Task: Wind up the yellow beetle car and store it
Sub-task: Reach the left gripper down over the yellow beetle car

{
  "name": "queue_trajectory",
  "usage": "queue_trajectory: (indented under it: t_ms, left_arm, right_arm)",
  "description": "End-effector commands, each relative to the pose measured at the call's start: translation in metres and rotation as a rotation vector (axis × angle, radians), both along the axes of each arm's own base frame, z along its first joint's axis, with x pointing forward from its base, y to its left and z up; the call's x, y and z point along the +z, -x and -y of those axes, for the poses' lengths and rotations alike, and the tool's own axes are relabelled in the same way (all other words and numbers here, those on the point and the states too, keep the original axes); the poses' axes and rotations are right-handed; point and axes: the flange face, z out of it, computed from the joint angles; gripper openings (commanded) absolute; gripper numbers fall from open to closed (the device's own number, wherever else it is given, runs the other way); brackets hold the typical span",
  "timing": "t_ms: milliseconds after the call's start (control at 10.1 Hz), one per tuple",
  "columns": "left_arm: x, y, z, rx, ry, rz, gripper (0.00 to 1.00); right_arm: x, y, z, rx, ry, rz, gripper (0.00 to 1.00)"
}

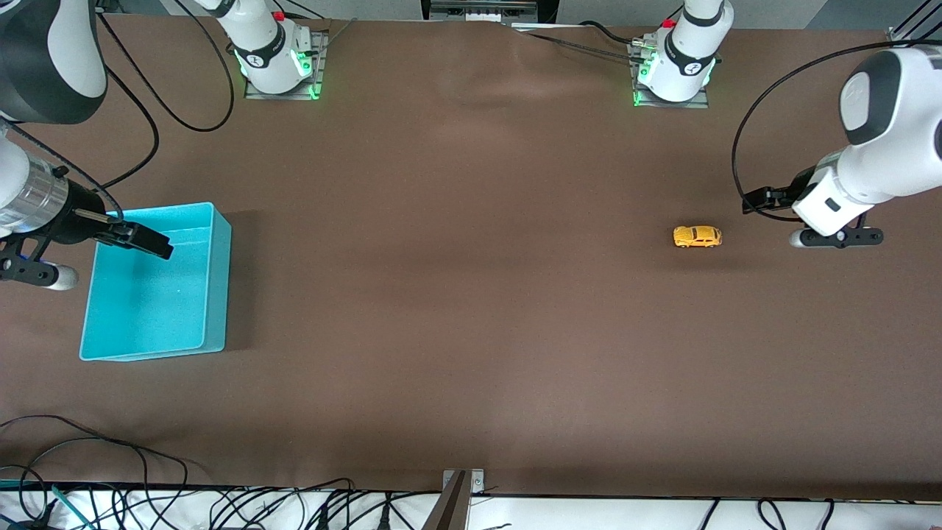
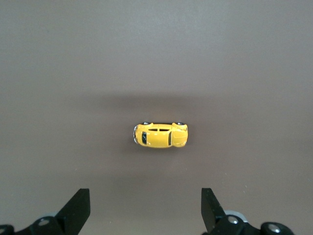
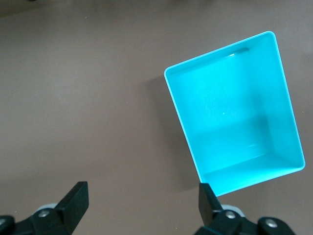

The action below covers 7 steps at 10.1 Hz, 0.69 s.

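Front view: the turquoise bin (image 1: 154,283) sits empty at the right arm's end of the table, with the right gripper (image 1: 44,258), fingers spread, waiting at its rim. The yellow beetle car (image 1: 697,236) stands alone toward the left arm's end, long axis running along the table toward the left gripper (image 1: 835,237), the nearer one, released and empty. The front and left wrist views show the car upright on its wheels, clear of the spread fingers (image 2: 78,208).

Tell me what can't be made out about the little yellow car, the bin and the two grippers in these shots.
- Yellow beetle car: any wind-up part; too small in the front view, seen only from above in the left wrist view.
- Turquoise bin: one corner, covered by the right gripper in the front view.
- Left gripper: its fingers cut off by the frame edge.
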Motion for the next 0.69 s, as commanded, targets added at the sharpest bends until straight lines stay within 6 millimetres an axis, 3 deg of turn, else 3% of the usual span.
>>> queue_trajectory:
  t_ms: [0, 298, 595]
  left_arm:
    - [-0.037, 0.014, -0.005, 0.015, -0.007, 0.051, 1.00]
    - [-0.080, 0.020, -0.006, 0.011, -0.005, 0.051, 1.00]
    - [-0.111, 0.037, -0.010, -0.265, 0.057, 0.071, 1.00]
  right_arm:
    - [0.001, 0.005, 0.001, -0.007, 0.005, -0.002, 1.00]
    - [0.003, 0.005, 0.000, -0.001, 0.005, 0.001, 1.00]
    - [0.009, 0.006, 0.004, -0.006, 0.004, 0.015, 1.00]
